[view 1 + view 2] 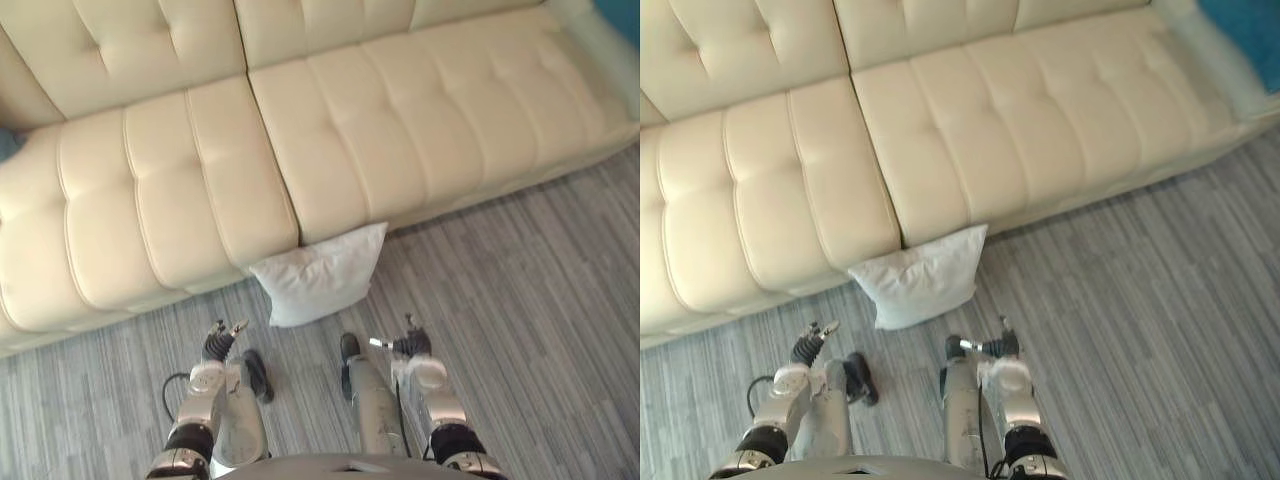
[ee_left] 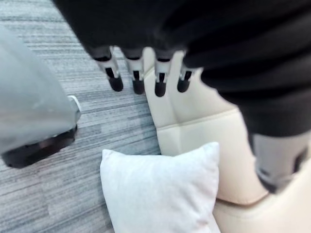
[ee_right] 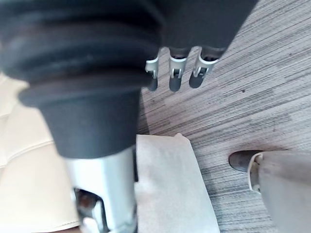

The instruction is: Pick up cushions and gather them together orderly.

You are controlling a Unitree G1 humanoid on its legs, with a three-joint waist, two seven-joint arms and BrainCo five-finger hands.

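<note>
A white cushion [image 1: 322,275] stands on the grey floor and leans against the front of the cream sofa [image 1: 230,150], just below the seam between two seat sections. My left hand [image 1: 222,340] hovers low over the floor, short of the cushion's left corner, with relaxed fingers holding nothing. On the other side, my right hand [image 1: 408,345] hangs near the cushion's right corner, also open and apart from it. The left wrist view shows the fingers [image 2: 136,73] clear of the cushion [image 2: 160,189]. From the right wrist, the fingers [image 3: 176,73] point over the floor beside the cushion [image 3: 167,184].
The sofa's long tufted seat runs across the whole back of the view. A teal thing [image 1: 1245,30] lies at its far right end, and a bluish patch [image 1: 8,142] shows at the left edge. Grey striped floor [image 1: 520,300] stretches out to the right.
</note>
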